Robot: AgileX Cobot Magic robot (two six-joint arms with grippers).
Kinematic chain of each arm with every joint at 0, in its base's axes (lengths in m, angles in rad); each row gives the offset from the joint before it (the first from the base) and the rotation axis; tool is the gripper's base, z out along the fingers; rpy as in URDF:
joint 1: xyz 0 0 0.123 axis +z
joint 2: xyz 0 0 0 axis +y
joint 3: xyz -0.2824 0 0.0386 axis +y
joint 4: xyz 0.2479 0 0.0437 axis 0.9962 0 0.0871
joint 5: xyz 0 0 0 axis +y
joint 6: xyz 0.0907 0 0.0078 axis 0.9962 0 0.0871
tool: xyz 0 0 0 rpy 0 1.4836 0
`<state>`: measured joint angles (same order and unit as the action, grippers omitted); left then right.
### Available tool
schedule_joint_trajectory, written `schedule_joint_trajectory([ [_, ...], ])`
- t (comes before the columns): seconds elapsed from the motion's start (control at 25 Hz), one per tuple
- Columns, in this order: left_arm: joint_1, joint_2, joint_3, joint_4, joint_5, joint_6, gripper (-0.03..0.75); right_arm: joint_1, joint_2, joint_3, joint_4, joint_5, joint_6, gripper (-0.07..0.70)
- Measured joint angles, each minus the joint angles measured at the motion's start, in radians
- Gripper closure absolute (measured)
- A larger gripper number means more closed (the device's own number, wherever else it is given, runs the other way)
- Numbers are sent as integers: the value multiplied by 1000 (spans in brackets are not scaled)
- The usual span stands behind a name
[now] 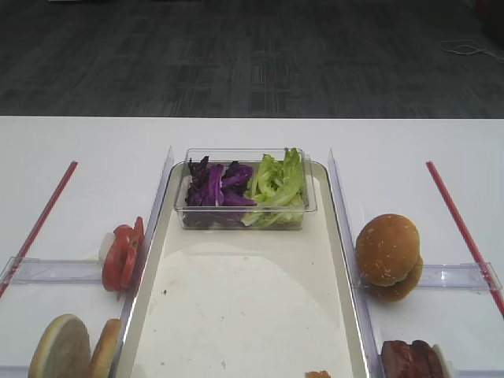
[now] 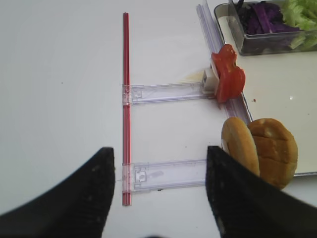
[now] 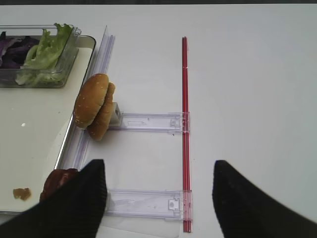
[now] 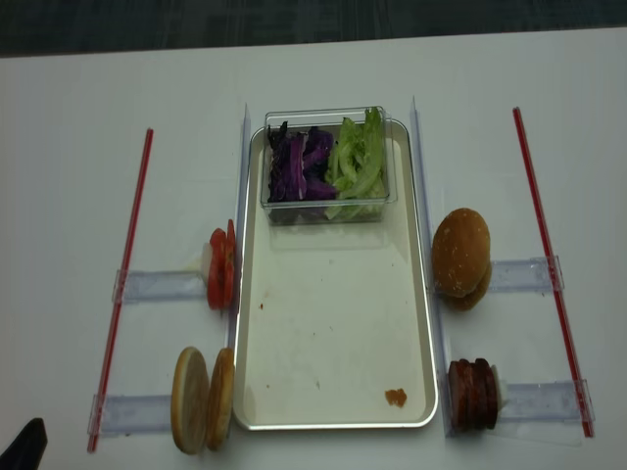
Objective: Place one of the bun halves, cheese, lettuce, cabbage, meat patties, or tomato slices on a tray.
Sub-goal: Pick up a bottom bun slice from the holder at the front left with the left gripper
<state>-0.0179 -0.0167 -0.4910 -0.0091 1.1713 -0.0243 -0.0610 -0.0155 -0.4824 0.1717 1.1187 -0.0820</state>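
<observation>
The tray (image 1: 252,315) lies in the middle with a bare cream floor. A clear tub at its far end holds purple cabbage (image 1: 216,185) and green lettuce (image 1: 277,185). Tomato slices (image 1: 122,256) and two bun halves (image 1: 67,346) stand on edge left of the tray. Meat patties (image 1: 413,358) stand to its right. No cheese is in view. My left gripper (image 2: 159,151) is open over the table left of the bun halves (image 2: 260,151), holding nothing. My right gripper (image 3: 158,166) is open and holds nothing, its left finger beside the meat patties (image 3: 57,181).
Sesame bun tops (image 1: 387,252) stand on edge right of the tray. Clear plastic rails (image 2: 168,92) and red strips (image 2: 126,99) lie on the white table on both sides. A small orange crumb (image 4: 396,397) sits near the tray's front right corner.
</observation>
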Motion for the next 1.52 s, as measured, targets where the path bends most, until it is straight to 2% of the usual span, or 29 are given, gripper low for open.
schedule_joint_trajectory([
  [1.52, 0, 0, 0, -2, 0, 0, 297, 0, 0, 0, 0, 0, 0, 163],
])
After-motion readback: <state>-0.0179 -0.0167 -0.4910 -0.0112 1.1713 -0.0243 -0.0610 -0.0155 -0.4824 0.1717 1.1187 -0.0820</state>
